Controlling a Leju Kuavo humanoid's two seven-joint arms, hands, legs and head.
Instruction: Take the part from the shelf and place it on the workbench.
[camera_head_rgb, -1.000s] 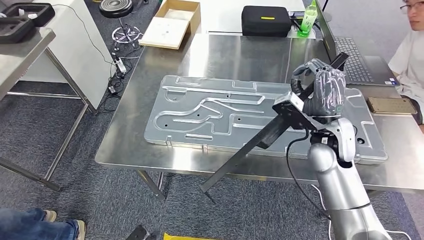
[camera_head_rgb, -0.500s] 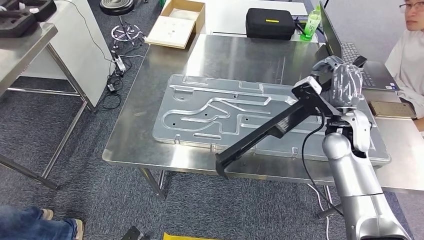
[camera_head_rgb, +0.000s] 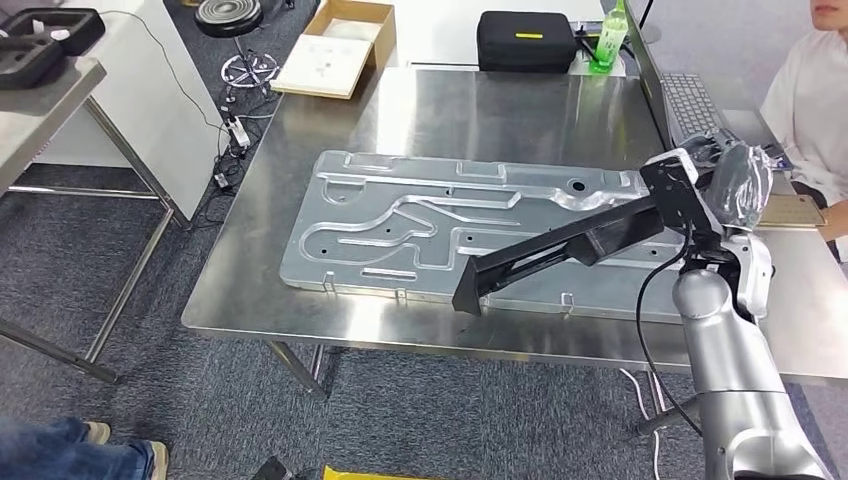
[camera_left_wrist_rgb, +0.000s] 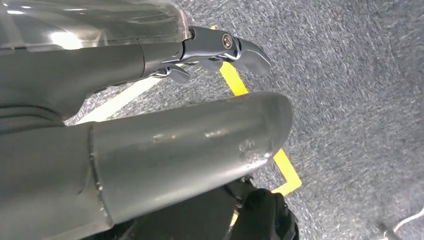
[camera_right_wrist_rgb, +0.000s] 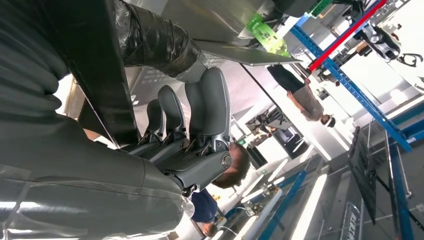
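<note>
Part (camera_head_rgb: 560, 247) in raised right hand (camera_head_rgb: 735, 185)

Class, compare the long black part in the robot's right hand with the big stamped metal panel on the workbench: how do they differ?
The black part is dark, narrow and bar-shaped; the metal panel is silvery, broad and flat. The right hand holds the part tilted above the workbench; the panel lies flat on it. Both are long, rigid pieces.

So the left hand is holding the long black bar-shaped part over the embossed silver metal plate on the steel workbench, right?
Not quite: it is the right hand that holds the long black bar-shaped part, as the head view shows. The rest stands: the part hangs over the embossed silver metal plate on the steel workbench.
</note>
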